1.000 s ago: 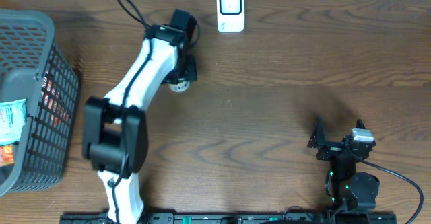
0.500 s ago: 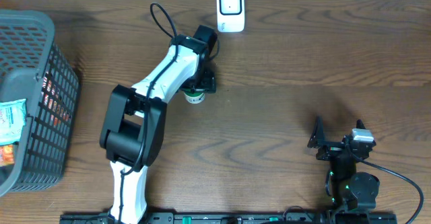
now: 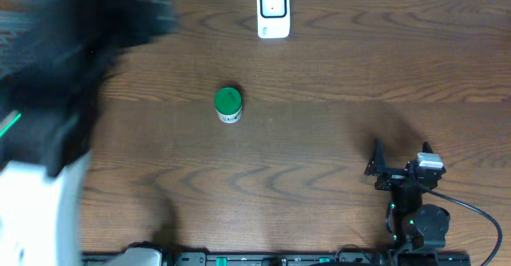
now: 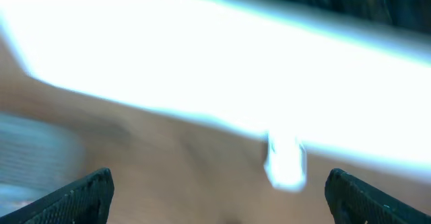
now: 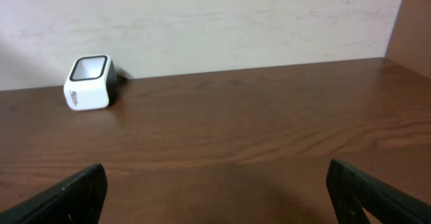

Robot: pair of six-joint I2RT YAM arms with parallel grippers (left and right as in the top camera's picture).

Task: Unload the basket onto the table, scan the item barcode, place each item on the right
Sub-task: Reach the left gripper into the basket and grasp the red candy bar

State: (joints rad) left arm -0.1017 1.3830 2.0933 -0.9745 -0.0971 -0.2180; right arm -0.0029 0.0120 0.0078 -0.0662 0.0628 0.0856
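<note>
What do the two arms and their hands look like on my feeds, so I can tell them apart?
The left arm is blurred: white shell, black joints, a green glint. The right arm is black, with a pale block by its hand, small green lights and a black cable off its hand. Both wrist views show dark, wedge-shaped fingers.

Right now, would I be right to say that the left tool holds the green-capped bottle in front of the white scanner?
Not quite. The left tool holds nothing: its jaws are open, and the bottle sits free on the table, in front of the scanner. The overhead view shows it.
</note>
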